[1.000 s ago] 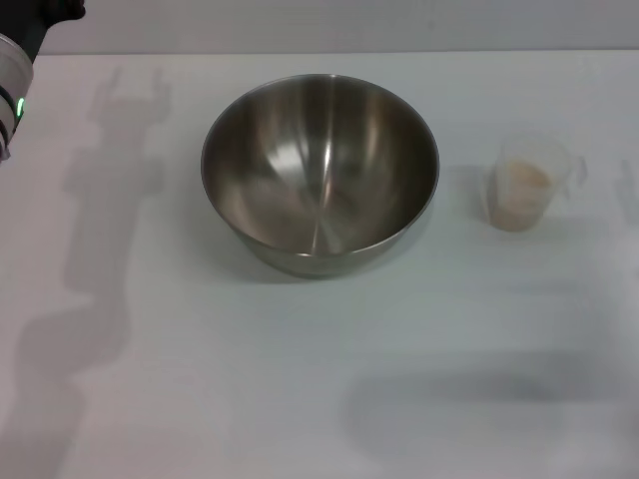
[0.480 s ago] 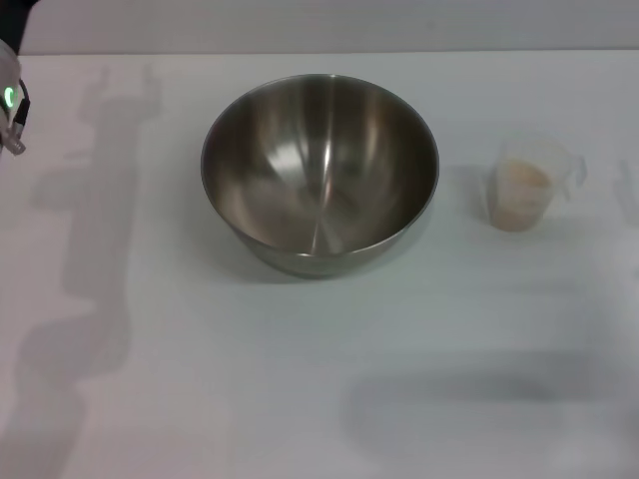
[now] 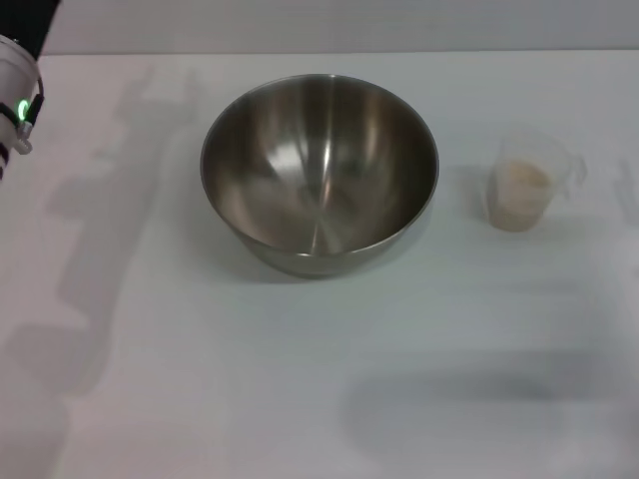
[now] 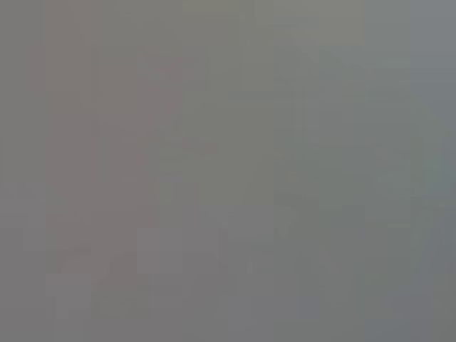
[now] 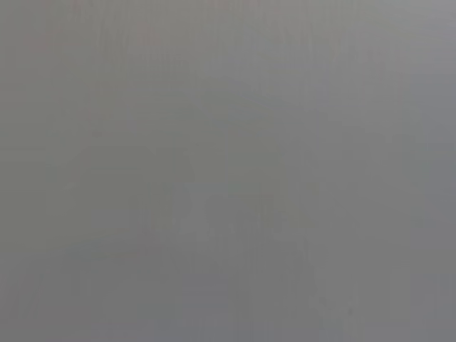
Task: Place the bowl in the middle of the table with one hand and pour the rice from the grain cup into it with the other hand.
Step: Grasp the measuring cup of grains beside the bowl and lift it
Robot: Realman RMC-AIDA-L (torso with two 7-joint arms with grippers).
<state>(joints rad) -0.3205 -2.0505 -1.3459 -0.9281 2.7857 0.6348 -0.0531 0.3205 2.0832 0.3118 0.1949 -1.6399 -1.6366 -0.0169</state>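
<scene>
The steel bowl (image 3: 319, 170) stands upright on the white table (image 3: 300, 379), a little behind the middle, and it is empty. The clear grain cup (image 3: 527, 186) stands to its right, apart from it, with pale rice (image 3: 521, 190) inside. The silver wrist of my left arm (image 3: 15, 100), with its green light, shows at the far left edge, well away from the bowl; part of its black gripper shows at the top left corner, its fingers out of view. My right arm is out of view. Both wrist views show only plain grey.
The table's far edge (image 3: 349, 52) runs along the top of the head view. Arm shadows lie on the table at the left and at the front right.
The left arm's wrist has shifted slightly at the left edge and its shadow has moved to the right, toward the bowl. Bowl and cup have not moved.
</scene>
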